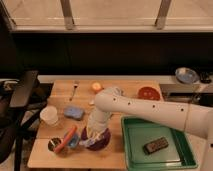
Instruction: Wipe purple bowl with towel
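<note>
The purple bowl (100,142) sits near the front edge of the wooden table (127,90), mostly covered by my arm. My gripper (91,138) points down into the bowl at its left side. A pale towel (88,142) shows under the gripper, inside the bowl, and seems held by it. The white arm (150,112) reaches in from the right.
A green tray (184,150) with a dark bar (155,145) lies at the right. A carrot (65,139), a small tin (54,145), a white cup (49,115), a blue sponge (73,112), a fork (74,89), an orange fruit (96,87) and a red bowl (148,93) are on the table.
</note>
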Robot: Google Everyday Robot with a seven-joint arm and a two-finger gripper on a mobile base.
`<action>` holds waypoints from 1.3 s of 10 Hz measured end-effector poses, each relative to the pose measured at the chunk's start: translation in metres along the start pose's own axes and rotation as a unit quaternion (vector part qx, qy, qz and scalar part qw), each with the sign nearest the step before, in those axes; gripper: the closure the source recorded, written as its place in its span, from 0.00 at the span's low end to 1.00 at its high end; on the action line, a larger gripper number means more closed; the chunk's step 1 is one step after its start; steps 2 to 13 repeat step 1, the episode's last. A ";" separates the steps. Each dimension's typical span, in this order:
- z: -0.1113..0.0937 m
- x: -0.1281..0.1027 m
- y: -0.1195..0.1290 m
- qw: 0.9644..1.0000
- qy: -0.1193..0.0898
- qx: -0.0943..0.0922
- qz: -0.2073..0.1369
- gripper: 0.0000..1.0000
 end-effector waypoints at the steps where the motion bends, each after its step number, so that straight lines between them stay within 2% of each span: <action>1: -0.007 0.011 0.009 1.000 0.008 -0.003 0.011 1.00; 13: -0.007 0.011 0.009 1.000 0.008 -0.003 0.011 1.00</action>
